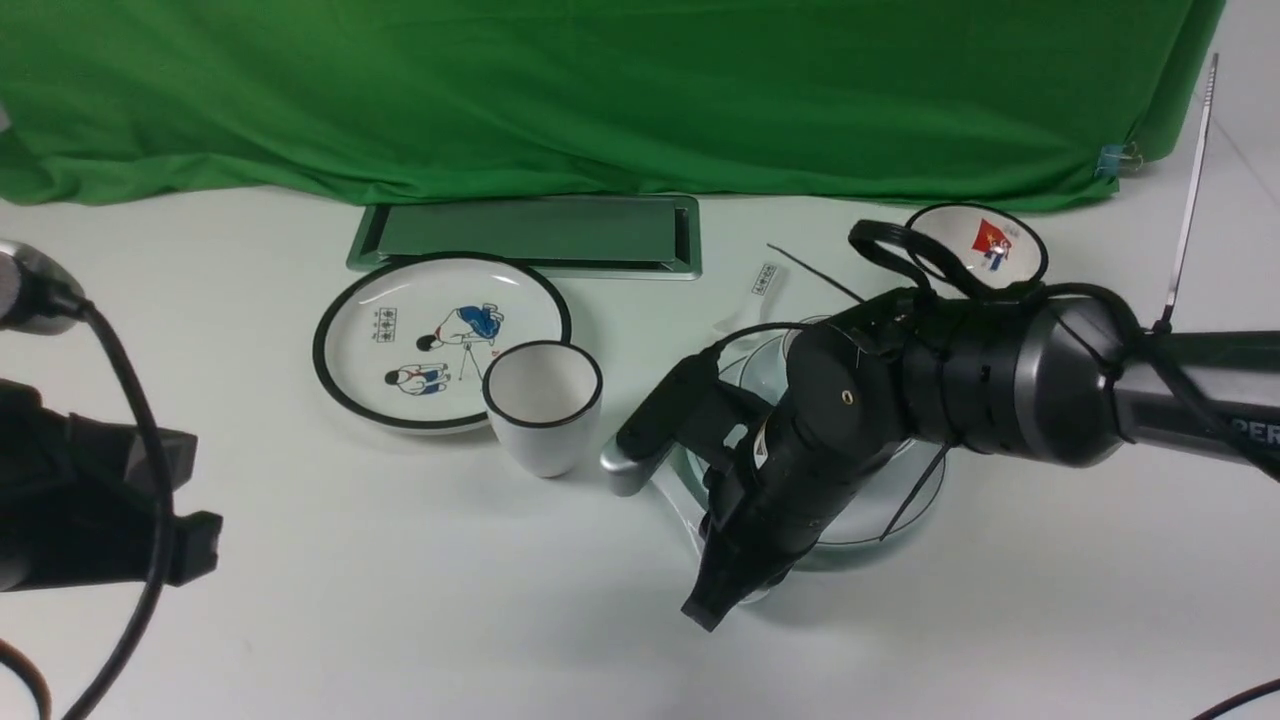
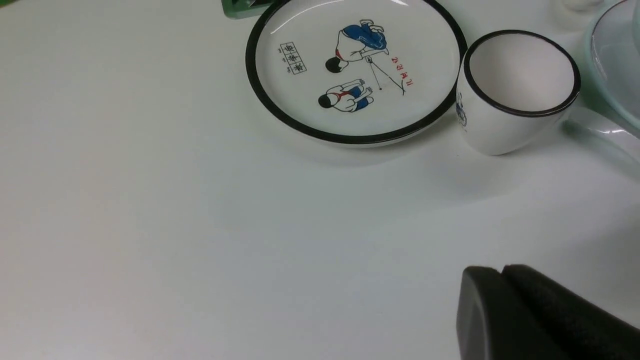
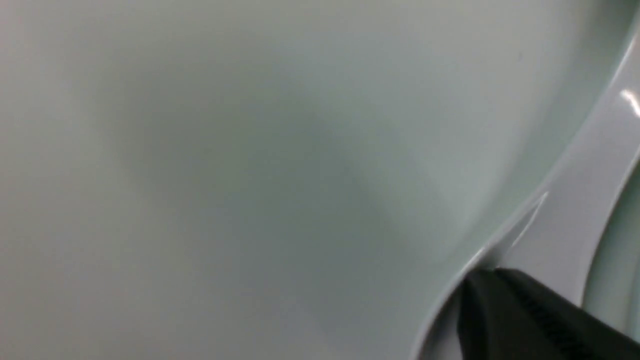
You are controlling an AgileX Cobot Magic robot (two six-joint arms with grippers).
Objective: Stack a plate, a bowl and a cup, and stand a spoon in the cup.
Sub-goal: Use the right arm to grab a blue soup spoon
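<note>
Spoon (image 3: 575, 210): lying against plate (image 1: 915, 505) rim, centre-right of front view, under right arm (image 1: 1000, 370). Right jaws: pressed together at its handle; grip unclear. Left jaws: pressed together, empty. Risk: glossy handle may slip and clatter onto plate.

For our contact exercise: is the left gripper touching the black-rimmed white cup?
Apart. The left wrist view shows a stretch of table between the left gripper and the black-rimmed cup.

Right claw (image 1: 708, 606) closed, angled downward, left claw (image 2: 500, 282) closed
</note>
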